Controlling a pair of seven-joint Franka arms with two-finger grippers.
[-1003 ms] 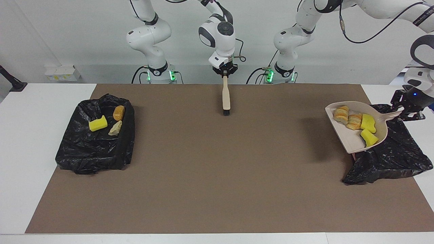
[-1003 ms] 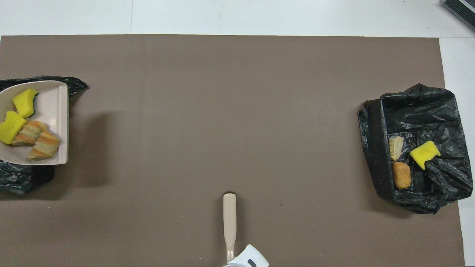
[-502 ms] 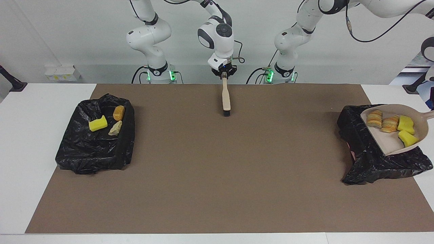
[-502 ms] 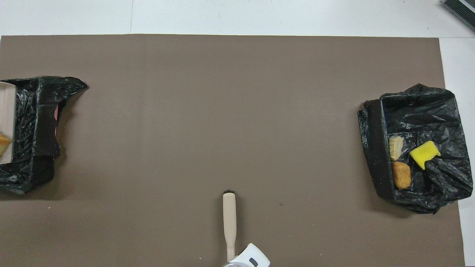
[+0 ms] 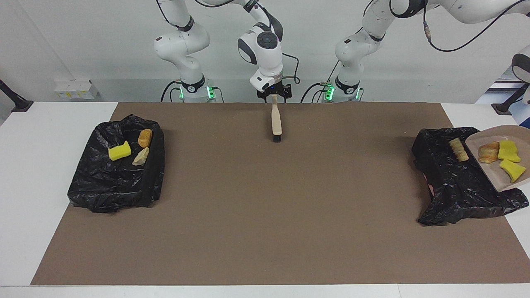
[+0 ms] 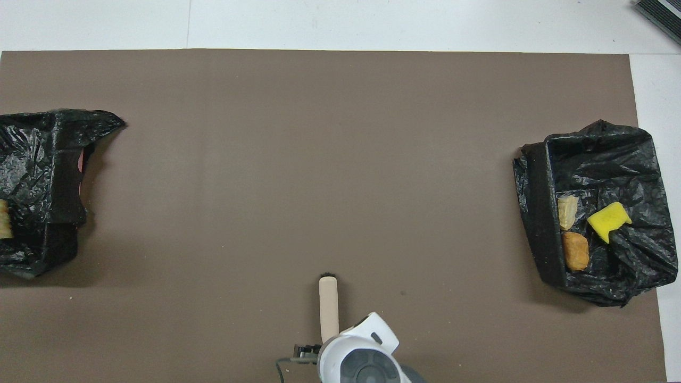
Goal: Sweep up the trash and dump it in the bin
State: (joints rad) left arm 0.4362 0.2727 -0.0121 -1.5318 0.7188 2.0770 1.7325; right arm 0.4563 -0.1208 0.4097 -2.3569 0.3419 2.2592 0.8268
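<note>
Left jaws out of frame, closed. Dustpan (image 5: 497,179) tilted over bin (image 5: 451,186): three trash scraps (image 5: 508,151) on it, one bread piece (image 5: 458,149) in the bin. My right jaws (image 5: 273,95) at brush (image 5: 275,120) handle end, can't tell if open.

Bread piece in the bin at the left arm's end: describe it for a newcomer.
Find the black-bagged bin at the left arm's end, with the beige dustpan tilted over it. The bread piece lies alone on the black bag beside the pan's lip; the other bread and two yellow sponges sit on the pan.
</note>
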